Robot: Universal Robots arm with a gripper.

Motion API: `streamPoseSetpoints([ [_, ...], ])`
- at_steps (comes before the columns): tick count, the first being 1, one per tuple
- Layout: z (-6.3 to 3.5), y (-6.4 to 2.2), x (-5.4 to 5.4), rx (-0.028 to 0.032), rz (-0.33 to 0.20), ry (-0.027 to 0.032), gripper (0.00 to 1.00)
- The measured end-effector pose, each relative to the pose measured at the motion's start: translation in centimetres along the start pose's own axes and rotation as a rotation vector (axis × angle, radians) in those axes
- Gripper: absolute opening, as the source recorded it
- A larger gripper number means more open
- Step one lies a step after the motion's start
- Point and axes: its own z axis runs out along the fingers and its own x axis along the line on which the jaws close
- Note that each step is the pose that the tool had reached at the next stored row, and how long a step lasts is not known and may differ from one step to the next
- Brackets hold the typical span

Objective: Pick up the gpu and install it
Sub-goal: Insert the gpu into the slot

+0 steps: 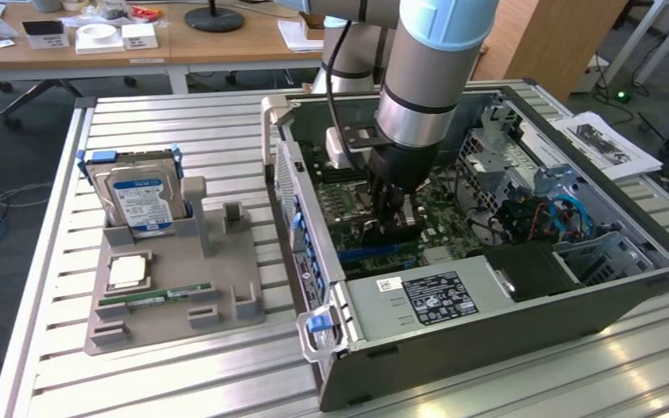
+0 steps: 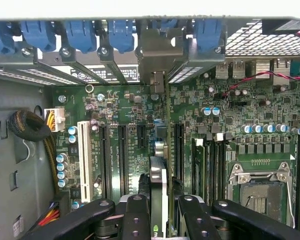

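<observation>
My claw (image 2: 159, 212) grips the gpu (image 2: 158, 185) edge-on, its long axis parallel to the motherboard (image 2: 125, 107) slots directly beneath, inside the case (image 1: 486, 326).

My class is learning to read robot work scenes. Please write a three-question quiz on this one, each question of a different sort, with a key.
1. True or false: the gripper is down inside the open computer case.
2. What is clamped between the gripper's fingers?
A. the hard drive
B. the graphics card
C. a cable
3. Fill in: the hard drive with the blue label stands in the grey ______ beside the case.

Key
1. True.
2. B: the graphics card is held on edge over the green board's slots.
3. Holder.
</observation>
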Motion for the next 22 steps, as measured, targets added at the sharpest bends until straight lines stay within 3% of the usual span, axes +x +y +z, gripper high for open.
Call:
streamPoseSetpoints([
  [22,0.1,0.03,0.0,0.0001,0.002,-0.0001,0.27],
])
